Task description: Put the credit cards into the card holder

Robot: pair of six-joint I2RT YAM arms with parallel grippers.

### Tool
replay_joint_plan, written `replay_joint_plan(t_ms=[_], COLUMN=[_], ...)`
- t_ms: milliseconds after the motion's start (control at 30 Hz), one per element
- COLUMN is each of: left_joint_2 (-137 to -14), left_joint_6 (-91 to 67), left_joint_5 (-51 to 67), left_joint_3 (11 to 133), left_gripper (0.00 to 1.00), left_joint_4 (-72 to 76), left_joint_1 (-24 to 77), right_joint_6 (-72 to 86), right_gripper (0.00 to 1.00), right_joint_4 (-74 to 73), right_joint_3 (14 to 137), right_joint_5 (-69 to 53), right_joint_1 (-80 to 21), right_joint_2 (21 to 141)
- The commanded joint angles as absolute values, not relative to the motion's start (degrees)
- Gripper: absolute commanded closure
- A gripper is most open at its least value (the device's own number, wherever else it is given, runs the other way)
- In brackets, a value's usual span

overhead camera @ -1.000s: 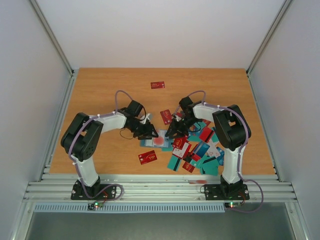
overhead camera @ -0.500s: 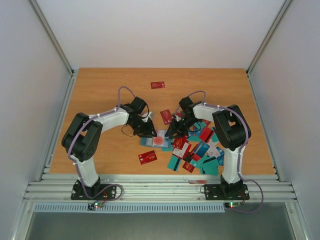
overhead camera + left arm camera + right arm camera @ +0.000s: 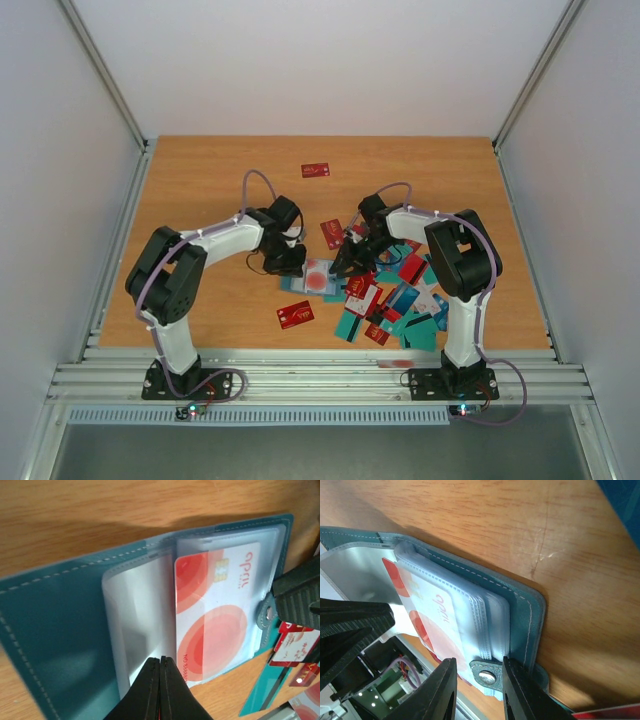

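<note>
The teal card holder (image 3: 308, 279) lies open on the table between my grippers. In the left wrist view its clear sleeves (image 3: 145, 615) hold a white card with red circles (image 3: 215, 615). My left gripper (image 3: 161, 661) is shut, with its tips over the sleeve beside that card. My right gripper (image 3: 479, 680) is open, with its fingers on either side of the holder's snap tab (image 3: 487, 676), not clamped on it. A right finger (image 3: 300, 592) shows at the holder's edge in the left wrist view. Several red, teal and white credit cards (image 3: 395, 300) lie piled to the right.
Single red cards lie at the far middle (image 3: 315, 170), beside the right arm (image 3: 332, 233) and near the front (image 3: 295, 315). The card pile reaches the table's front edge (image 3: 400, 345). White walls enclose the table.
My left gripper has moved right and slightly away from the arm bases, over the open holder. The right arm has stayed still.
</note>
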State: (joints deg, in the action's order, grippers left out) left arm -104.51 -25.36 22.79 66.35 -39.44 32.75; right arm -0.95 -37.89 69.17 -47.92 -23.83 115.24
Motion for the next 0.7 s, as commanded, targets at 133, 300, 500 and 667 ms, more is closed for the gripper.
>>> replay_joint_plan(t_ms=[133,300,500,667], left_joint_2=[-106.05,-109.02,-110.59,-110.97], left_joint_6=[-25.31,-24.54,-24.26,-24.43], left_joint_5=[18.44,17.12,16.26,16.59], left_joint_3=[68.99,71.59,73.1,74.61], left_gripper=[0.99,0.99,0.99,0.99], left_joint_4=[-41.45,-42.91,-43.89,-44.41], left_joint_1=[33.1,34.45,35.63,36.72], right_joint_6=[-0.26,-0.09,-0.09,-0.09], right_gripper=[0.73,0.73,0.73,0.73], right_joint_4=[-37.22,-37.02,-36.65,-36.41], right_joint_3=[67.96,67.79,67.24,67.15], right_joint_5=[-47.02,-47.1,-47.11,-47.11], right_joint_1=[-24.17,-24.17,-24.21,-24.17], right_joint_2=[114.7,114.76,114.8,114.79])
